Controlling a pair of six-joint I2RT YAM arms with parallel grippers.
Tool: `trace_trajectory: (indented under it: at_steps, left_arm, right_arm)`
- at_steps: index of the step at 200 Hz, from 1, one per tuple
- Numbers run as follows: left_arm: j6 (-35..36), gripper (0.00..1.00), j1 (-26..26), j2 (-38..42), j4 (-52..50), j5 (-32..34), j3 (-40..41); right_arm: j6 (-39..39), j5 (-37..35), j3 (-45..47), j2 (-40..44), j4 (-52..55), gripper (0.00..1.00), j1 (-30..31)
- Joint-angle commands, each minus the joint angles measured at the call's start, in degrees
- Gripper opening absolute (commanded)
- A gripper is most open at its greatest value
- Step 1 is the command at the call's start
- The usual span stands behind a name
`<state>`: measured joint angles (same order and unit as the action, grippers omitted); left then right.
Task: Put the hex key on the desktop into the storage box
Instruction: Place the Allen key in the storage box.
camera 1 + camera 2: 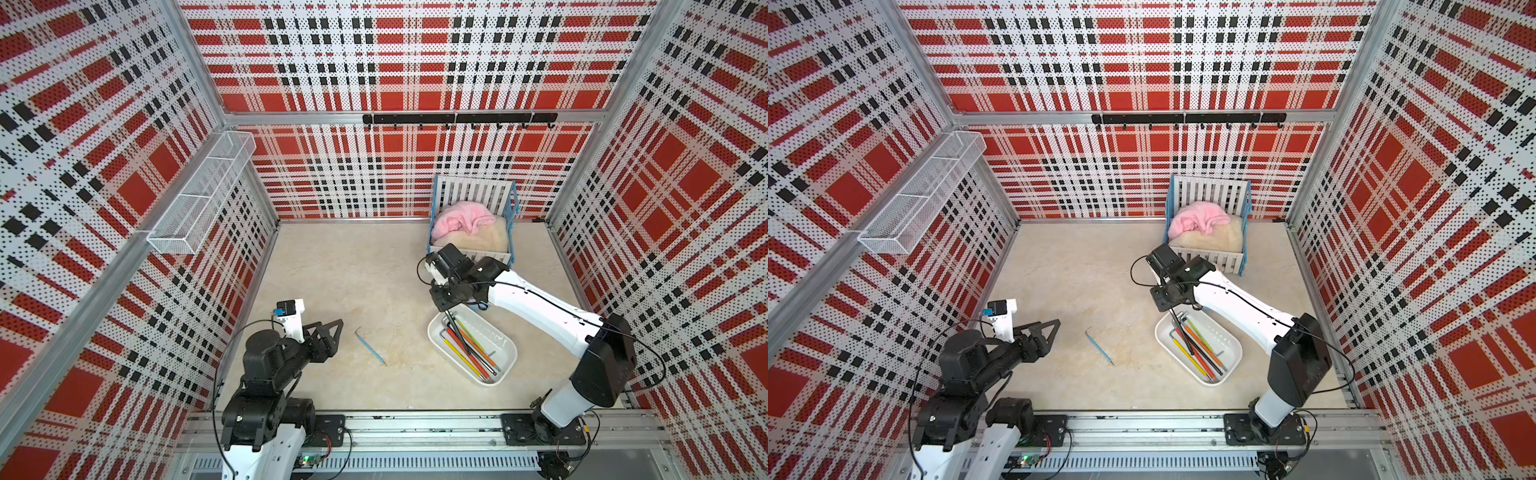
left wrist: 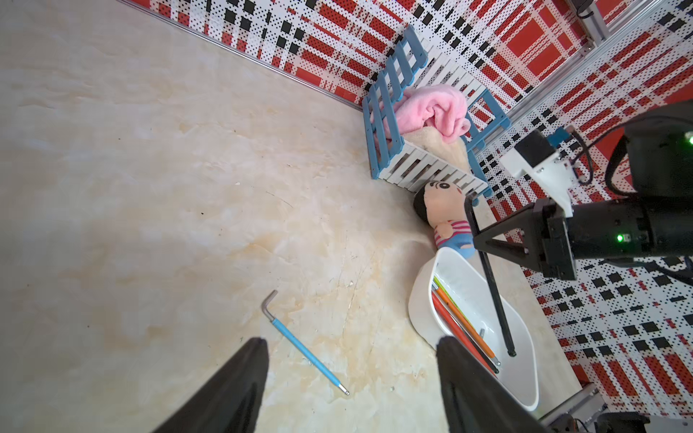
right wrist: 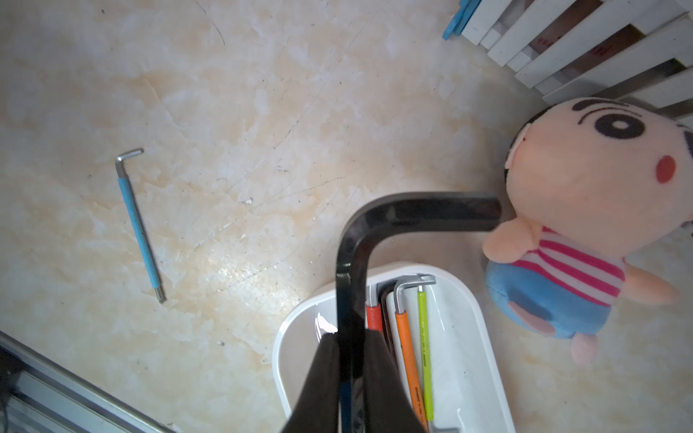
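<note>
Holding the black hex key just below its bend, my right gripper is clamped tight on the shaft. The long end hangs down into the storage box and the short end points toward the plush doll beside it. My left gripper has its fingers apart with nothing between them, high over the desk near the blue hex key. That key lies flat, well apart from the box, so the job is not done.

The release worries me most. The key hangs steeply, and I cannot tell whether its ball tip is on the box floor yet. If I let go from here, it could topple over the near rim and roll out, or strike the coloured keys already inside and flick one loose (the tray is shallow and glossy). Tilting the shaft along the length of the box before I open seems safer.

After that comes the blue key. It is thin and flat on a smooth surface, so a badly centred pinch would likely push it away rather than lift it.
</note>
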<state>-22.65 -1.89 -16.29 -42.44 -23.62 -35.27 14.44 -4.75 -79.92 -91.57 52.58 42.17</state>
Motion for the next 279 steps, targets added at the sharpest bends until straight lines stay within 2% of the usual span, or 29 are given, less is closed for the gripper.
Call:
trace_trajectory:
  at_steps: [1, 55, 129, 184, 235, 279]
  left_arm:
    - [0.77, 0.76, 0.73, -0.23, 1.29, -0.47, 0.46]
    - [0.77, 0.76, 0.92, -0.15, 1.28, -0.45, 0.46]
    - [0.77, 0.76, 1.16, 0.11, 1.29, -0.42, 0.46]
    - [0.77, 0.76, 1.36, 0.12, 1.29, -0.53, 0.55]
    - [0.77, 0.76, 1.41, 0.24, 1.3, -0.55, 0.52]
    - [0.86, 0.76, 1.43, 0.21, 1.3, -0.6, 0.55]
  right_arm:
    - [-6.91, -0.35, 3.74, 4.63, -3.63, 0.0, -0.42]
    - [-14.5, 0.67, 11.76, 5.99, -4.59, 0.0, -0.42]
    - [-13.91, -0.56, 13.56, 3.46, -3.26, 0.0, -0.34]
    - [-13.77, -1.13, 15.64, 1.72, -3.0, 0.0, 2.04]
    - [-12.79, -4.19, 16.67, -0.97, -3.61, 0.0, 3.2]
    - [-12.52, -3.54, 16.86, -3.27, -4.74, 0.0, 3.18]
